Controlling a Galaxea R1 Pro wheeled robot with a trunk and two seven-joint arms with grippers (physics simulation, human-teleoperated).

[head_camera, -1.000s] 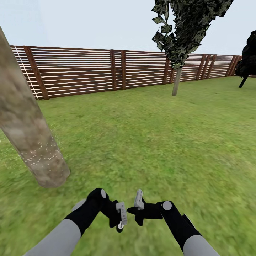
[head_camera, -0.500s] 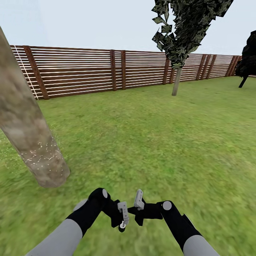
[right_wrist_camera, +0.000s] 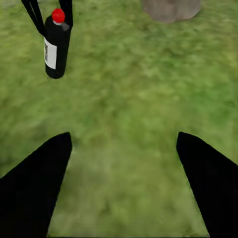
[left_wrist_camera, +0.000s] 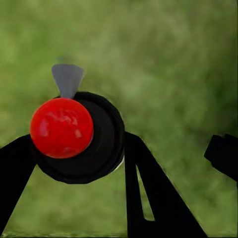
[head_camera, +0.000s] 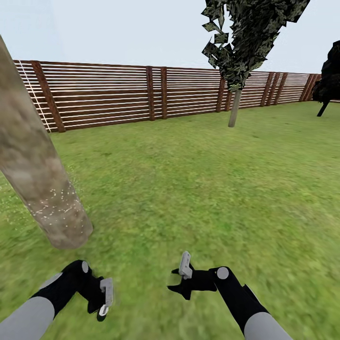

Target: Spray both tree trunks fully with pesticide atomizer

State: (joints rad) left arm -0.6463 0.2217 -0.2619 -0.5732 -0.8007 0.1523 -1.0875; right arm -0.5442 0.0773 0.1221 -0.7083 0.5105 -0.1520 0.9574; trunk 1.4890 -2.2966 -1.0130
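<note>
My left gripper (head_camera: 104,298) hangs low over the grass at the left, shut on the pesticide atomizer (head_camera: 100,313). The left wrist view looks down on its red cap (left_wrist_camera: 62,127) and black body, with a black finger (left_wrist_camera: 148,198) on each side. The right wrist view shows the same dark bottle (right_wrist_camera: 55,47) with a white label, held upright. My right gripper (head_camera: 182,278) is open over bare grass, its fingers (right_wrist_camera: 34,183) spread wide. The near tree trunk (head_camera: 38,179) leans at the left, with white pesticide specks (head_camera: 56,205) on its lower part. A second tree (head_camera: 234,108) stands far off by the fence.
A reddish-brown slat fence (head_camera: 156,92) closes the lawn at the back. A dark conifer (head_camera: 328,80) stands at the far right. Open grass (head_camera: 212,189) stretches between the two trees. The near trunk's base (right_wrist_camera: 171,9) shows in the right wrist view.
My left arm has swung left and a little lower with the atomizer, away from the right gripper. The right arm and the camera have stayed put.
</note>
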